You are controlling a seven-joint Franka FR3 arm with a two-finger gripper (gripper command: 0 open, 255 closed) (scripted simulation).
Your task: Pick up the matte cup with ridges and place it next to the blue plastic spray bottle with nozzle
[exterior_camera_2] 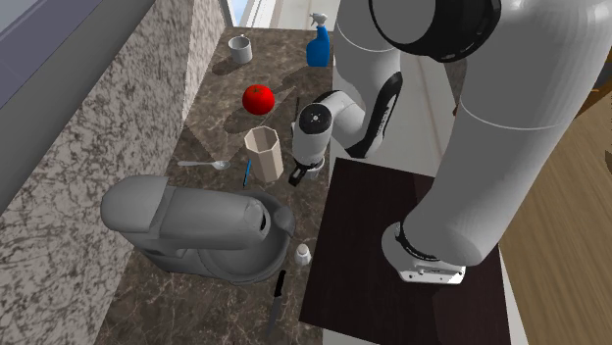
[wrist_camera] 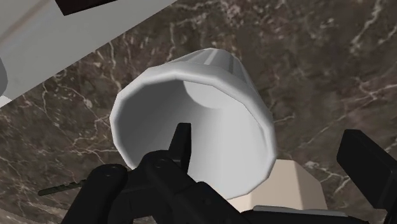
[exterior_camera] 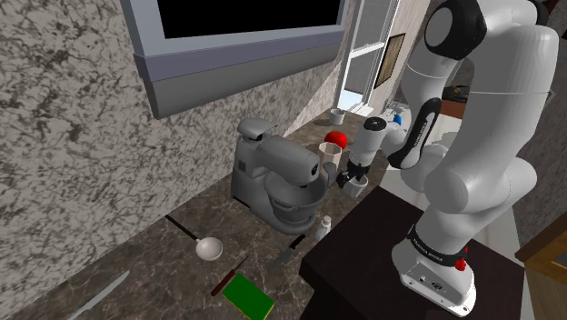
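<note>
Gripper: you are looking at the black gripper (exterior_camera_2: pixel 297 176) hanging tip-down right at the cup. Its fingers are standing apart and clamping nothing.
Fingers: in the wrist view one finger (wrist_camera: pixel 180 149) is overlapping the cup's mouth, while the other (wrist_camera: pixel 366 168) is sitting clear of the outer wall. You cannot tell whether the first tip is inside the rim or only in front of it.
Cup: the ridged cup (exterior_camera_2: pixel 263 152) is standing upright on the dark marble counter (exterior_camera_2: pixel 221 108), near the red apple (exterior_camera_2: pixel 258 98). It is showing pale grey-white from outside and at the wrist.
Spray bottle: the blue spray bottle (exterior_camera_2: pixel 318 44) is standing well apart from the cup at the counter's far end, near a grey mug (exterior_camera_2: pixel 239 47). In the shoulder view the arm is covering most of it.
Beige shape: a beige shape (wrist_camera: pixel 286 191) is lying under the cup's near rim, cut off by the frame edge and the gripper body. You cannot tell what it is.
Pale slab: a pale slab (wrist_camera: pixel 63 51) is crossing one corner of the wrist view, and it is too cropped to name.
Mixer: the grey stand mixer (exterior_camera_2: pixel 196 230) is sitting on the counter, apart from the cup.
Thin blue item: a thin blue item (exterior_camera_2: pixel 247 174) is lying beside the beige cup's base, too small to identify.
</note>
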